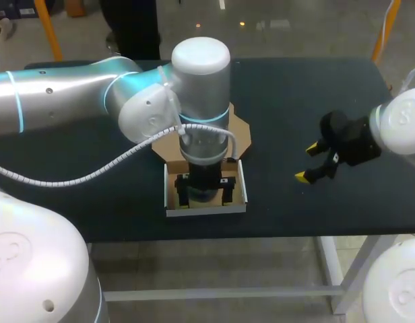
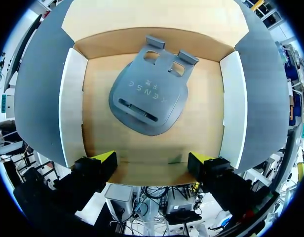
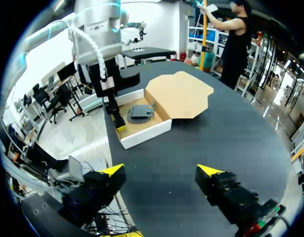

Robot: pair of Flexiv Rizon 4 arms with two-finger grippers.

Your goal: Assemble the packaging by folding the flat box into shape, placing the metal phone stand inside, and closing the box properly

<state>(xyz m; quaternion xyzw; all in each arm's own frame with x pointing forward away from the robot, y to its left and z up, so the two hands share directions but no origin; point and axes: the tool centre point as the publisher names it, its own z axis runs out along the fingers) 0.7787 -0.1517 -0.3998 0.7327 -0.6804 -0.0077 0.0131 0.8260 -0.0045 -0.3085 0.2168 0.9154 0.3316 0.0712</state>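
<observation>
The box [image 2: 73, 103] stands folded up, with white walls and a brown inside. A grey metal phone stand [image 2: 148, 94] lies flat on its floor. My left gripper [image 2: 152, 160] hangs open straight above the box's near wall, holding nothing, with the stand ahead of its fingertips. In the head view the box [image 1: 206, 210] sits near the table's front edge, and my left gripper [image 1: 205, 195] hides the stand. The brown lid flap [image 1: 242, 134] lies open behind the box. My right gripper [image 1: 308, 163] hovers open to the right of the box. Ahead of my right gripper [image 3: 161, 173] are the box [image 3: 147, 134] and the stand [image 3: 140, 112].
The black table [image 1: 308, 101] carries nothing else. Its front edge runs just below the box, and bare surface lies between the box and my right gripper.
</observation>
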